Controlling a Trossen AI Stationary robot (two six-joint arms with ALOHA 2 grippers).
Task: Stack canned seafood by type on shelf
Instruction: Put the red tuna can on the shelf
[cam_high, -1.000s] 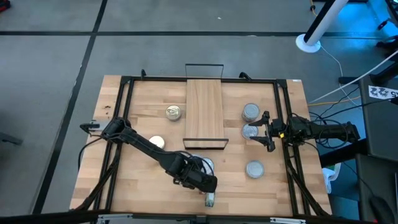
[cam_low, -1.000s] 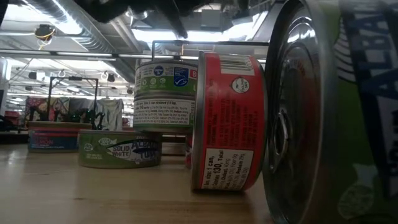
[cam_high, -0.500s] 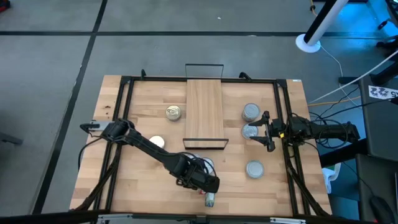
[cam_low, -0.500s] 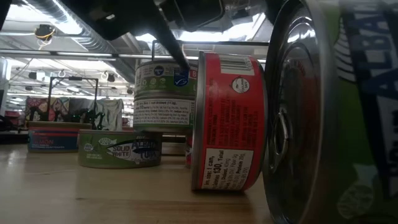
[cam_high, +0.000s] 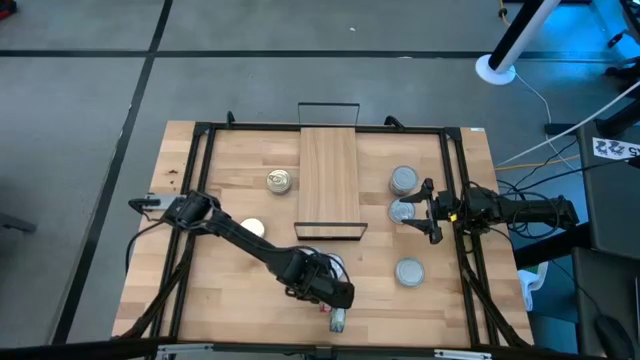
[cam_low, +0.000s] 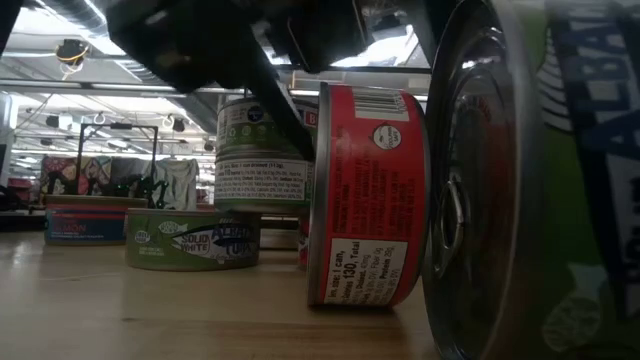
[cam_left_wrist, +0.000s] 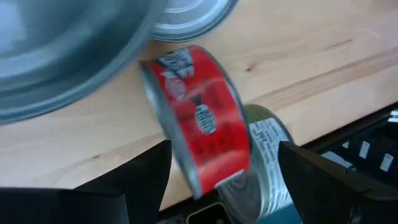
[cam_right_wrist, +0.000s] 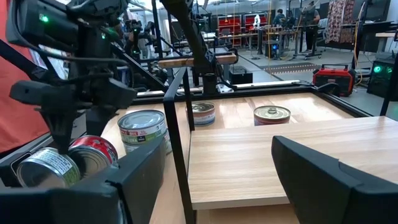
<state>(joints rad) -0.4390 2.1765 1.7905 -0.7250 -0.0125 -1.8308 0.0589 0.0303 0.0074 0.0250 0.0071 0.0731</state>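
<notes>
A red-labelled tin stands on its edge near the table's front edge, with a green-labelled tin on edge right beside it. My left gripper hangs open just above them, slanting down, one finger to each side of the red tin without touching it. In the low view the red tin and the green tin fill the foreground. The shelf lies at the table's middle, its board bare. My right gripper waits open at the right edge.
Flat tins lie around the shelf: a gold-topped one and another on the left, three silver-topped ones on the right. A silver tin sits just behind my left gripper. A black frame borders the table.
My left gripper has come down toward the red tin on edge, and its dark body now fills more of the low view's top. The tins have stayed where they were.
</notes>
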